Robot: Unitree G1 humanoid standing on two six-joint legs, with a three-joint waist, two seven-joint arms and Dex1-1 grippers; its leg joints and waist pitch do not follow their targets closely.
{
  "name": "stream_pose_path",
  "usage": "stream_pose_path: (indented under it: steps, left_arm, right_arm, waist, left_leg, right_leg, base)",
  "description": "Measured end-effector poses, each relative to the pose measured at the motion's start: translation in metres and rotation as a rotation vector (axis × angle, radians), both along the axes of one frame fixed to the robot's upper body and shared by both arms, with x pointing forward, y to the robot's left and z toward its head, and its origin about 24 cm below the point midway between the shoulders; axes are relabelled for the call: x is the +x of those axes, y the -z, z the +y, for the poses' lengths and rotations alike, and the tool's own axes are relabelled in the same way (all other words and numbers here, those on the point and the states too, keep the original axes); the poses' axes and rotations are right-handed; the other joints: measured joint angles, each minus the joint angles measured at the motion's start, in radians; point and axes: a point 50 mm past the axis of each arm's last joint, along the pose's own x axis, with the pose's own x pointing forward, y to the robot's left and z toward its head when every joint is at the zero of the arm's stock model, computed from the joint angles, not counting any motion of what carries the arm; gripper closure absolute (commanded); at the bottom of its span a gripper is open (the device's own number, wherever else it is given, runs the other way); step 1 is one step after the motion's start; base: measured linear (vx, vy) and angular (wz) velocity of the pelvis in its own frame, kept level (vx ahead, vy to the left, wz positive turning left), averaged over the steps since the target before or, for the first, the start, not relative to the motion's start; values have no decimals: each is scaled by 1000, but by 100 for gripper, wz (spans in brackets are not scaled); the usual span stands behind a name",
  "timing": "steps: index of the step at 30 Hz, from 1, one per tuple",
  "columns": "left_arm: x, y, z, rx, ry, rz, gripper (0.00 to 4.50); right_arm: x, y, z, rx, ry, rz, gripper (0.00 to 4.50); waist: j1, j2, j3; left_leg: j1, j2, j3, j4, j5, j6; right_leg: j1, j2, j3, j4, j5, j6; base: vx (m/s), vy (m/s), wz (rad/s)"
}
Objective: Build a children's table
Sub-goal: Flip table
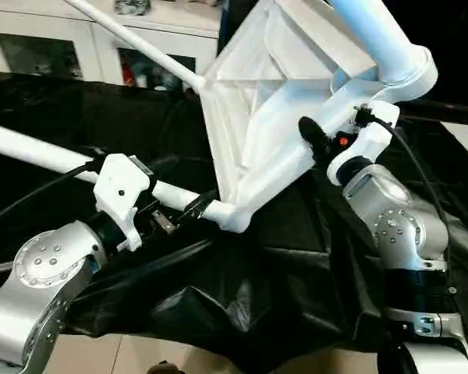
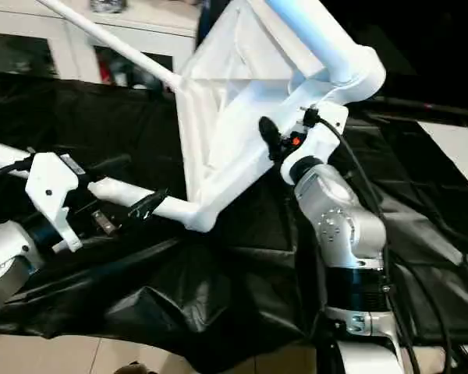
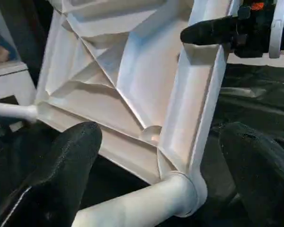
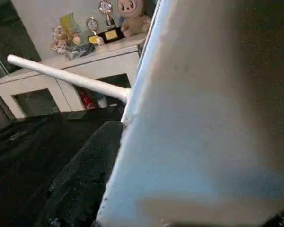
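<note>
At far left a white cabinet with glass doors stands against the wall behind the work surface, with trophies and a plush toy on its top in the right wrist view. A black cloth covers the surface, creased and hanging over the near edge above a pale tiled floor. Over the cloth the left forearm rises from the lower left corner, its wrist angled up and to the right, and the left gripper sits at the socket end of a leg that runs off to the left. Its black fingers stand wide apart on either side of that leg, released and not pressing it. The leg is seated in the lowest corner socket of the tabletop, which is tilted up on edge with its ribbed underside facing the camera, clear of the cloth. A second leg sticks out from the upper left corner toward the cabinet, and a third leg rises from the corner at upper right, crossing in front of the dark background. The right arm stands nearly upright at right, bent forward at the wrist, and the right gripper is clamped on the tabletop's rim just below that third leg, one black finger lying on the ribbed side.
</note>
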Motion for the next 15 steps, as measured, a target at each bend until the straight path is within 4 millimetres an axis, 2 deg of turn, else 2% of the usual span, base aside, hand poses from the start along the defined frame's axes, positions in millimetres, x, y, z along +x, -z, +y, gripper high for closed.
stream_pose_path:
  steps: [4,7,10,15]
  left_arm:
    - [2,-4,-2,8,4,-21,0]
    - [4,-2,-1,10,0,-10,0]
    - [4,-2,-1,15,-4,-12,0]
    - [5,-2,0,17,-8,-15,0]
  right_arm:
    - [-1,-9,-8,-105,36,-26,240]
    - [-1,-14,-13,-226,73,-59,240]
    - [-1,-12,-16,-276,110,-52,241]
    - [-1,-13,-22,-319,174,-45,243]
  waist:
    - [3,0,-1]
    - [0,-5,-4]
    - [-5,-15,-11]
    - [-14,-17,-12]
  left_leg:
    - [-1,0,5,0,0,0]
    - [-2,1,4,0,0,0]
    - [-2,2,2,0,0,0]
    - [-2,2,2,1,0,0]
  right_leg:
    - [2,-2,2,0,-2,3]
    - [1,-1,0,0,-2,4]
    - [1,1,0,0,-3,4]
    - [1,0,0,-1,-3,4]
  base:
    - [0,0,0]
    - [0,0,0]
    - [0,0,0]
    - [0,0,0]
